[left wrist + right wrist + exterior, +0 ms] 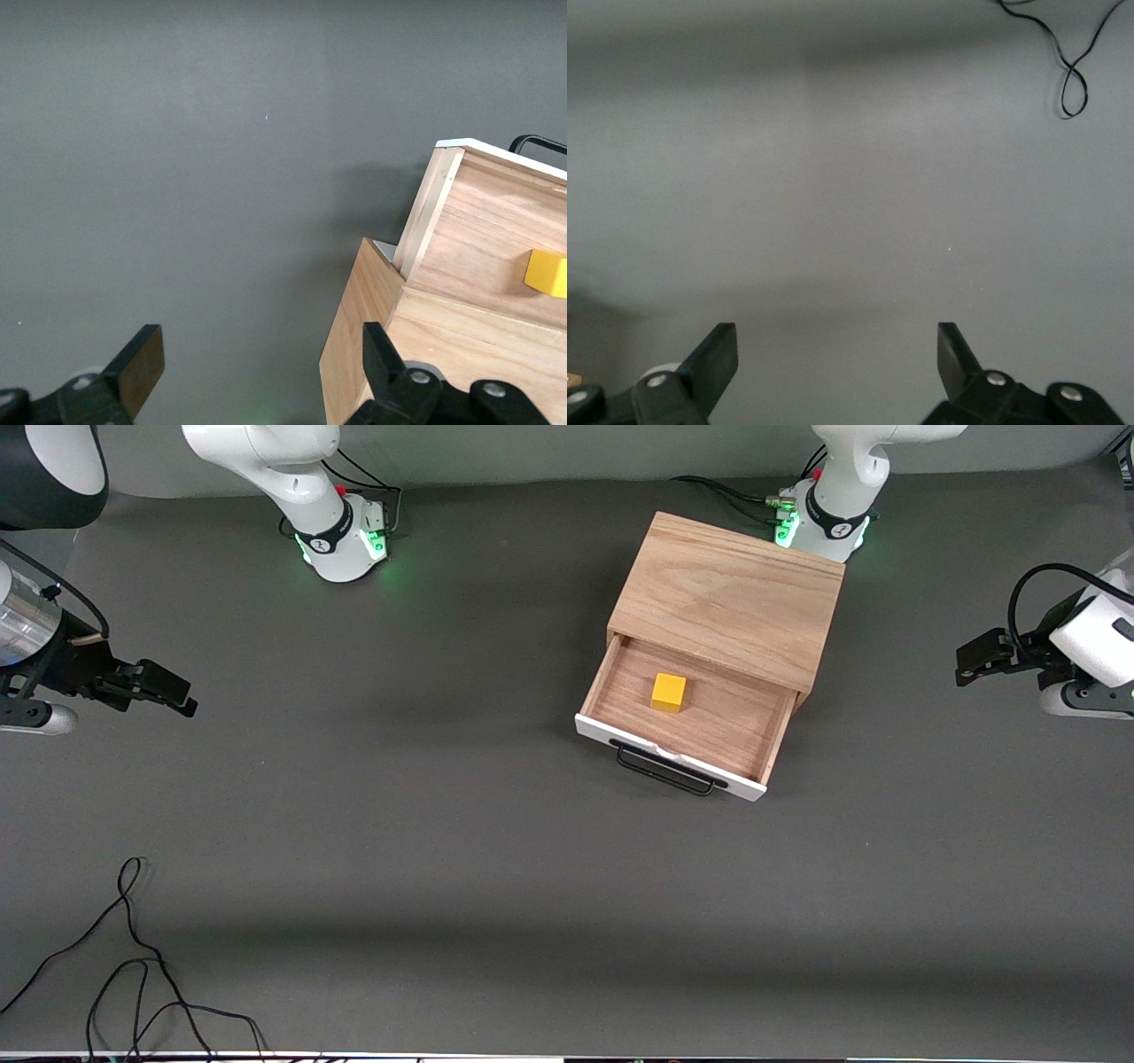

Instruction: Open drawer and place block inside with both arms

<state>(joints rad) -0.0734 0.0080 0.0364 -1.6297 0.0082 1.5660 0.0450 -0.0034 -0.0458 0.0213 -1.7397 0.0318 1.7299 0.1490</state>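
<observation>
The drawer (726, 731) stands pulled out of the light-wood cabinet (726, 593), its white front and black wire handle (664, 771) facing the front camera. The yellow block (669, 693) rests on the drawer floor, touching no gripper. My left gripper (970, 662) hangs open and empty over the table's edge at the left arm's end, beside the cabinet. The left wrist view shows the left gripper (261, 341) open over grey mat, with the cabinet (354, 354), drawer (478, 230) and block (547, 273) to one side. My right gripper (177, 695) (837, 336) waits open and empty over bare mat at the right arm's end.
A loose black cable (133, 957) (1076, 80) lies on the mat near the front camera, at the right arm's end of the table. The two green-lit arm bases (341, 540) (819, 522) stand along the table's edge farthest from the front camera.
</observation>
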